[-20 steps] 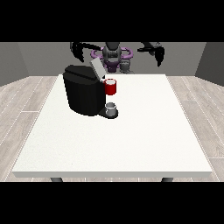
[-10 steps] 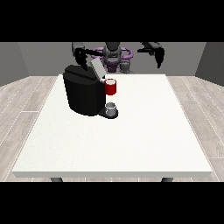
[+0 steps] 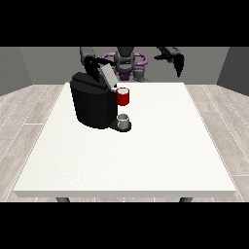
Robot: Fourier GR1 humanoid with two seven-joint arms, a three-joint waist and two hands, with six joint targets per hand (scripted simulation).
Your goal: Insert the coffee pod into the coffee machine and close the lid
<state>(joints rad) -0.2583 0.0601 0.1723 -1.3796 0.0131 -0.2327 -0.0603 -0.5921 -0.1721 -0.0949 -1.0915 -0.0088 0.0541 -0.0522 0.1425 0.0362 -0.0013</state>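
White and wide, one counter (image 3: 146,160) is filling most of the front view, and one black coffee machine (image 3: 92,104) is standing on its far left part. One pale lid (image 3: 107,75) is tilting up and back from the machine's top, so the machine is sitting open. One red thing at the machine (image 3: 123,97) is showing at its front right side. Just below it, one small grey thing (image 3: 124,119) is sitting on the machine's dark base plate; I cannot tell whether it is the coffee pod.

One robot (image 3: 126,61) with a dark and purple body is standing behind the counter's far edge, with both arms raised. Two black hands are showing. One hand at the view's left (image 3: 91,65) is hovering just behind the machine's top, close beside the raised lid; whether its fingers are apart or together I cannot tell. One hand at the view's right (image 3: 178,63) is hanging in the air well apart from the machine, above the counter's far right corner, with its fingers pointing downward and looking relaxed, holding nothing.

Grey wood-look flooring (image 3: 29,107) is surrounding the counter on both sides.
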